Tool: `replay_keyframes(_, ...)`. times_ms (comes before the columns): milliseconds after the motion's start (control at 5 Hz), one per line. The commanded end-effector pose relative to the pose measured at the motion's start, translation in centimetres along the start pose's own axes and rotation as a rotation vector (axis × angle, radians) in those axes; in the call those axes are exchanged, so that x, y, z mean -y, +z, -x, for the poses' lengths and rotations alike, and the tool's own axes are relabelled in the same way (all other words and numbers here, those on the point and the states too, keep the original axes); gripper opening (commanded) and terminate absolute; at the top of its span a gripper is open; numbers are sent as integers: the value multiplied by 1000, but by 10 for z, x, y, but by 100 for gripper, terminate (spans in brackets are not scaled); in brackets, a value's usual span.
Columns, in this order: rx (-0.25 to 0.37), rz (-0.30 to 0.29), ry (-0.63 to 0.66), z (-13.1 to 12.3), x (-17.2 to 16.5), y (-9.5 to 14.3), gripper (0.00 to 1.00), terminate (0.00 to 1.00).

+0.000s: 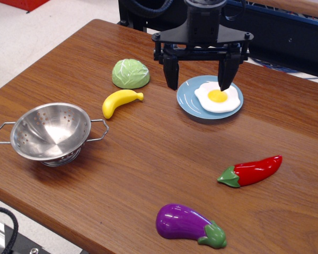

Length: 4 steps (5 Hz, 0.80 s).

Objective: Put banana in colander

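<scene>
A brown wooden table point(148, 159) fills most of the view, with several toy foods spread over it. The black gripper point(199, 79) hangs over the far middle of the table with its two fingers spread wide apart and nothing between them; the left finger point(171, 74) points down at bare wood just left of a blue plate point(186, 103), while the right finger overlaps the fried egg point(217, 97) that lies on that plate, though whether it touches the egg cannot be told. The banana point(120, 101) lies flat on the table to the left of the plate and nearer than the gripper's left finger, apart from it, with its stubby stem tip pointing right toward the plate. Just beyond the banana on the far side sits a green cabbage point(131, 73), close to it but not touching. The colander point(51, 132) stands upright on its ring base near the left edge of the table, nearer than the banana and to its left, its bowl holding nothing and its two wire handles sticking out left and right; the right handle ends just short of the banana's lower end. A red chili pepper point(252, 171) lies on the near right, and a purple eggplant point(188, 225) lies by the near edge.
</scene>
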State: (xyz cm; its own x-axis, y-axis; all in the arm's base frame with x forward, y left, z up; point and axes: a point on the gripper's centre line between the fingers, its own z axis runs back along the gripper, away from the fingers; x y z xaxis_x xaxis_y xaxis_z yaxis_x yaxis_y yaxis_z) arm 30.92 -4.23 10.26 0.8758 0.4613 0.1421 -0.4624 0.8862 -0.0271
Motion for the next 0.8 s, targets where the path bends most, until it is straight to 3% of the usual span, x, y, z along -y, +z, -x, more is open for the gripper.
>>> replay_keyframes(0,0,0,0,0,0,0,100,0)
replay_keyframes(200,-3,12,-112,-23,-34,-7,100,0)
replay_keyframes(400,-46,10,-289,-47,-65,-8,100,0)
replay_keyframes(600,-4,-8,-425,-70,-94,-20,100,0)
